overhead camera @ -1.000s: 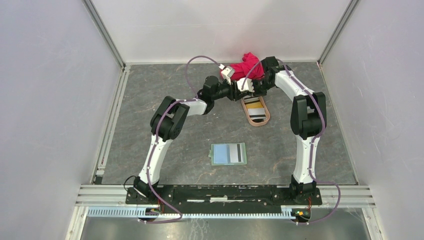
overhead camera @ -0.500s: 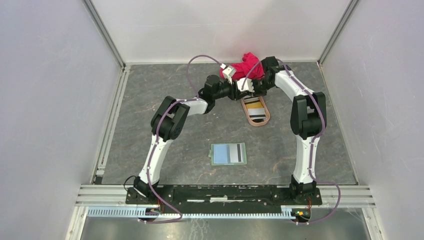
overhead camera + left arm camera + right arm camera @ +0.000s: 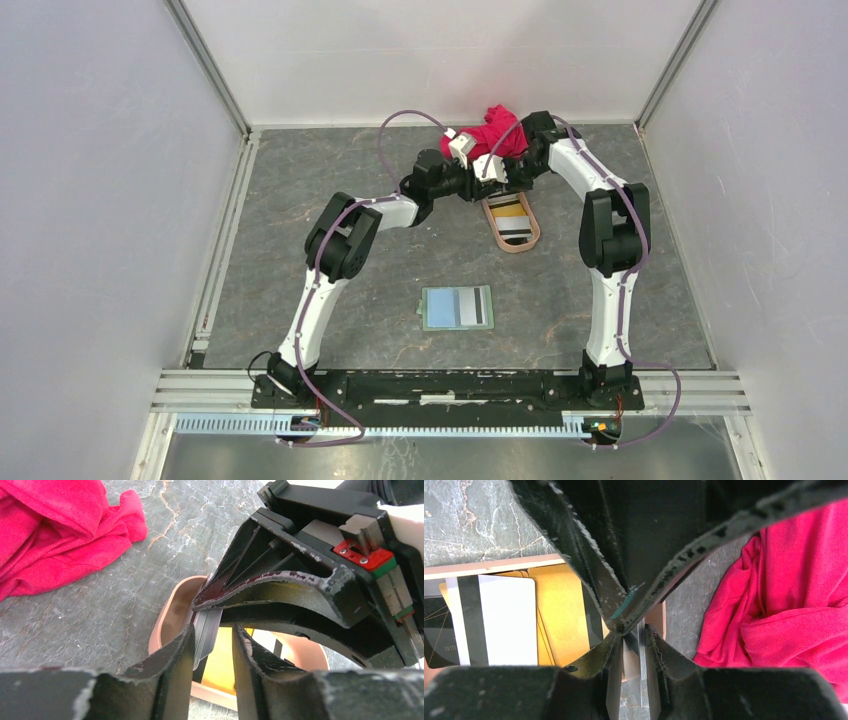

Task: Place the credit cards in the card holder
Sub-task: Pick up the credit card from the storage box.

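Observation:
Both grippers meet over the far end of the pinkish-tan tray (image 3: 528,240). My right gripper (image 3: 631,635) is shut on a stack of credit cards (image 3: 642,655), held on edge above the tray. My left gripper (image 3: 212,632) is open around the same stack (image 3: 204,625). The stack lies against one of its fingers (image 3: 175,655), with a gap to the other. An orange-yellow card (image 3: 561,610) and a white card with a black stripe (image 3: 506,620) lie in the tray. The sage-green card holder (image 3: 457,307) lies open near the table's middle, away from both grippers.
A crumpled red cloth (image 3: 490,135) lies at the back, just beyond the tray and beside both grippers. White walls enclose the grey stone-patterned table on three sides. A metal rail (image 3: 450,385) with the arm bases runs along the near edge.
My left gripper's jaws have narrowed a little around the stack, and its wrist has shifted slightly. The right arm and the card holder have not moved.

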### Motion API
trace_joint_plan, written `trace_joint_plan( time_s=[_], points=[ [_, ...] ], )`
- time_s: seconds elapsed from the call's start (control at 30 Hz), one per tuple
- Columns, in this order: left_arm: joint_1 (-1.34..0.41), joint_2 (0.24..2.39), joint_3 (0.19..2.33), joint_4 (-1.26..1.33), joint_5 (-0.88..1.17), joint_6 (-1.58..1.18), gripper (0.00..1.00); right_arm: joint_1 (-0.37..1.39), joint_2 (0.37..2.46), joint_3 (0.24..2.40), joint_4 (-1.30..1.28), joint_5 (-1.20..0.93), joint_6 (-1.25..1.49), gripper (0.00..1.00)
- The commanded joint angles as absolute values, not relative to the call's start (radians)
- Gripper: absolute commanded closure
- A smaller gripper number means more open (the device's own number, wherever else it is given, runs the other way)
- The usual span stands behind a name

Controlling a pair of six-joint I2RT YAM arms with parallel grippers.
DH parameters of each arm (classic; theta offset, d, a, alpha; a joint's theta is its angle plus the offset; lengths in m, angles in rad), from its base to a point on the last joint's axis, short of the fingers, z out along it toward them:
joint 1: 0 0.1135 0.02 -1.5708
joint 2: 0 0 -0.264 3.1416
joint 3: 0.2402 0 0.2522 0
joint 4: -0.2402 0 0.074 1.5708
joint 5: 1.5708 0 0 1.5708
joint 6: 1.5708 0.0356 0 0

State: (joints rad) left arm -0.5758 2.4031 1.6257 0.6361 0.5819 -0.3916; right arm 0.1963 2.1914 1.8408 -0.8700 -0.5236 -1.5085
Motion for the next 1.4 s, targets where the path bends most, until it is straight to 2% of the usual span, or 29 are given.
trace_joint_plan(
  time_s=[0.0,0.07,0.17,0.23,0.3,0.33,0.47,0.53,0.7,0.93,1.2,1.37],
  points=[
    [-0.590,2.419,1.682,0.627,0.608,-0.329,0.66,0.198,2.219,1.862,-0.935,-0.526,-1.623,0.74],
    [-0.591,2.422,1.685,0.627,0.607,-0.331,0.74,0.198,2.223,1.863,-0.935,-0.526,-1.622,0.74],
    [-0.592,2.430,1.700,0.619,0.626,-0.329,0.92,0.198,2.224,1.862,-0.935,-0.527,-1.620,0.74],
    [-0.593,2.431,1.704,0.606,0.630,-0.324,0.97,0.198,2.222,1.862,-0.936,-0.525,-1.618,0.74],
    [-0.594,2.427,1.701,0.611,0.628,-0.315,0.98,0.198,2.217,1.861,-0.935,-0.528,-1.613,0.72],
    [-0.594,2.420,1.693,0.620,0.628,-0.310,0.98,0.199,2.216,1.863,-0.937,-0.533,-1.607,0.67],
    [-0.594,2.397,1.654,0.665,0.641,-0.292,0.98,0.195,2.190,1.864,-0.936,-0.559,-1.576,0.34],
    [-0.593,2.393,1.646,0.679,0.651,-0.290,0.98,0.186,2.171,1.862,-0.934,-0.574,-1.567,0.22],
    [-0.594,2.380,1.621,0.720,0.662,-0.289,0.98,0.163,2.098,1.836,-0.933,-0.609,-1.560,0.08],
    [-0.593,2.340,1.572,0.799,0.665,-0.303,0.98,0.123,1.985,1.770,-0.959,-0.672,-1.554,0.03],
    [-0.591,2.203,1.443,0.922,0.687,-0.352,0.98,0.083,1.748,1.610,-0.989,-0.803,-1.427,0.06],
    [-0.588,2.087,1.401,0.826,0.763,-0.366,0.98,0.050,1.615,1.500,-1.063,-0.946,-1.350,0.09]
  ],
)
